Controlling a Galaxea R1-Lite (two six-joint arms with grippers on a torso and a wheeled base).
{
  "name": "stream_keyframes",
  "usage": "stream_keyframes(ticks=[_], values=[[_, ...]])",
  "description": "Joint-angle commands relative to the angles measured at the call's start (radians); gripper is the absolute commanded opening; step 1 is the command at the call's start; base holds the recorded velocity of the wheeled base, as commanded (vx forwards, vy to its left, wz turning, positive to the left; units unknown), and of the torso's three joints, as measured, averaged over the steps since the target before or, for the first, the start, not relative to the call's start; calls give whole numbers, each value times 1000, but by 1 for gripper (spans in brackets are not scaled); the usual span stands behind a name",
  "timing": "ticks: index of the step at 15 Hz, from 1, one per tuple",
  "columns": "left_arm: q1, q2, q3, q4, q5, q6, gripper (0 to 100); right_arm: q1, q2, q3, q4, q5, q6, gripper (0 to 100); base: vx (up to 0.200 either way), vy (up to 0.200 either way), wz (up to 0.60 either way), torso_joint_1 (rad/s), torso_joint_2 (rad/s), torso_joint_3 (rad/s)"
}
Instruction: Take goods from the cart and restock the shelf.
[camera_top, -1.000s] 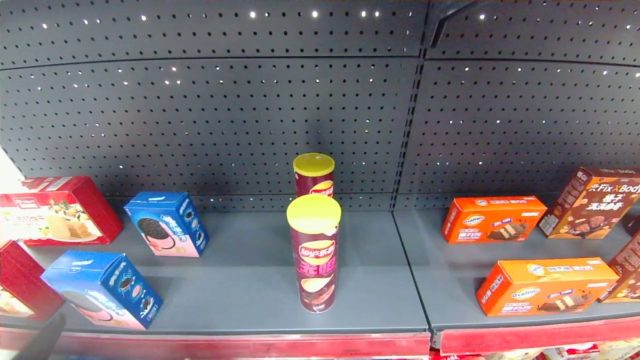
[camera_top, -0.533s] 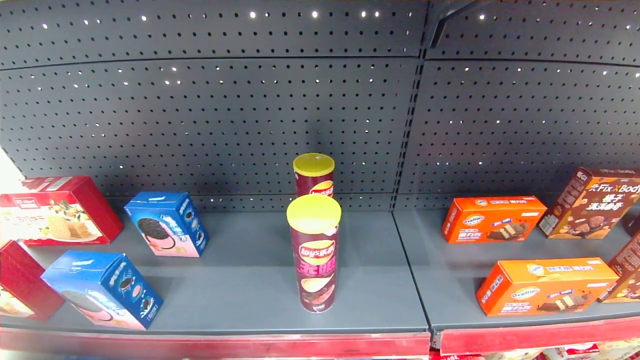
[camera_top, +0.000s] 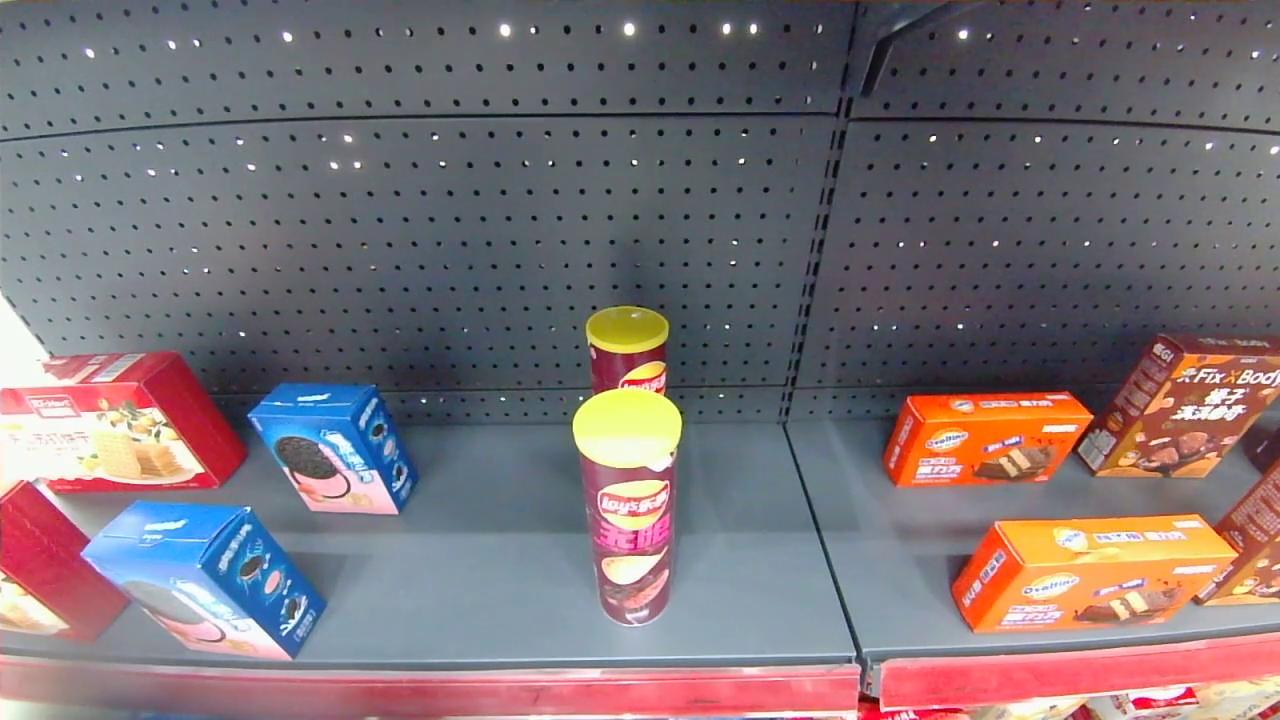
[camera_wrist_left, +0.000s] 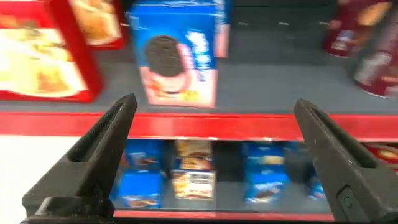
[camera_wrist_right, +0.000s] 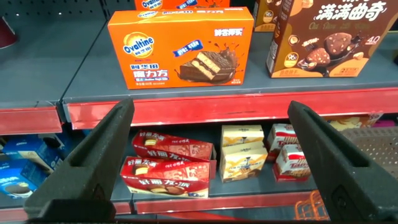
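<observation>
Wide open, empty (presumably ready for cart goods): left gripper (camera_wrist_left: 214, 102) is facing the blue cookie box (camera_wrist_left: 177, 53), right gripper (camera_wrist_right: 211, 106) the orange cake box (camera_wrist_right: 180, 50).

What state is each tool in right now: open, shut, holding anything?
Left tool: open, holding nothing.
Right tool: open, holding nothing.

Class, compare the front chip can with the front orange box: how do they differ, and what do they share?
The front chip can is a tall maroon cylinder with a yellow lid; the front orange box is a wide rectangular carton. The can stands on end; the box sits on a long side. Both stand near the front edge of the shelf.
</observation>
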Motion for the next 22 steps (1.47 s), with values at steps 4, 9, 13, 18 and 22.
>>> stream_keyframes(ticks=[4,9,13,18,22], values=[[-3,-15,0,60,57,7,100,0,1,0,0,0,0,100,0,0,0,0,0,0],[-1,-15,0,60,-4,-14,100,0,1,0,0,0,-2,100,0,0,0,0,0,0],[-1,-16,0,60,-13,4,100,0,1,0,0,0,-2,100,0,0,0,0,0,0],[-1,-16,0,62,-15,7,100,0,1,0,0,2,-5,100,0,120,0,-1,1,4],[-1,-16,0,62,-18,12,100,0,1,0,0,2,-5,100,0,0,0,0,0,0]])
